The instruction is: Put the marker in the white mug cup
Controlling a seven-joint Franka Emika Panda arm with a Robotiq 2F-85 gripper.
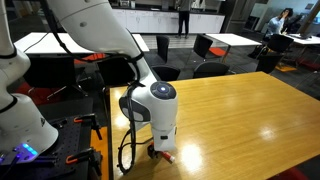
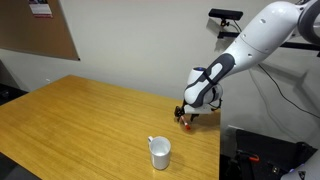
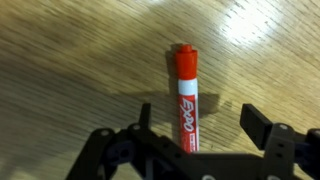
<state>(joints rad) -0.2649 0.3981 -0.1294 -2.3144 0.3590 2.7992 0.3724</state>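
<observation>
Marker (image 3: 186,90): centre of wrist view, flat on table (image 3: 70,60). Gripper (image 3: 198,120) spread astride it, unclamped. Judged light, stiff, slick, prone to roll; take mid-barrel. Mug (image 2: 160,152): lower centre, well apart.

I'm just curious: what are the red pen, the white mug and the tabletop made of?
Slim red marker pen: smooth plastic, glossy cap, printed label. Small white handled mug: probably glazed ceramic, too small to confirm. Tan tabletop: wood grain under a glossy finish reflecting lights; solid or laminate, unclear.
</observation>
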